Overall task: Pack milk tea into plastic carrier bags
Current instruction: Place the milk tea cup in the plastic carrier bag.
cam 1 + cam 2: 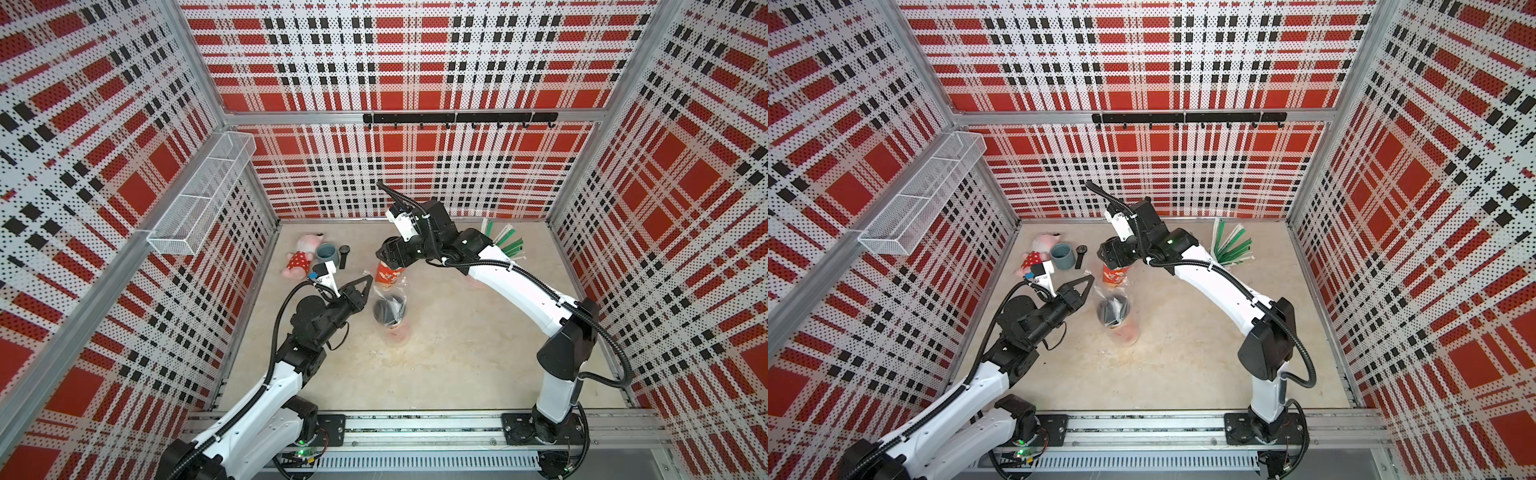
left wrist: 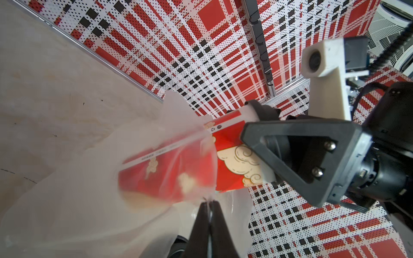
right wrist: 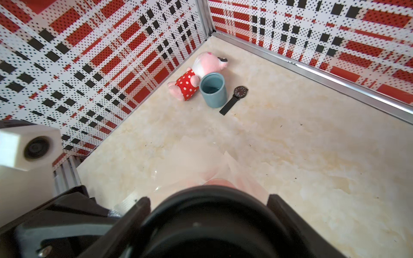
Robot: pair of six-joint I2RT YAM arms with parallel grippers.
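Red cloud-print cup [image 2: 228, 145] grasped at top by right gripper [image 1: 386, 259], left gripper [image 2: 210, 206] clenched on clear bag [image 2: 89, 201], lettering unreadable

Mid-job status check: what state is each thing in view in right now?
held cup: lidded, base inside bag.
bag: edge pinched, partly round held cup.
left pincer: shut on bag.
right pincer: shut on held cup's top.
other cup: upright, lidded, bagged.
mug: upright.
toy: lying down.
watch: lying flat.
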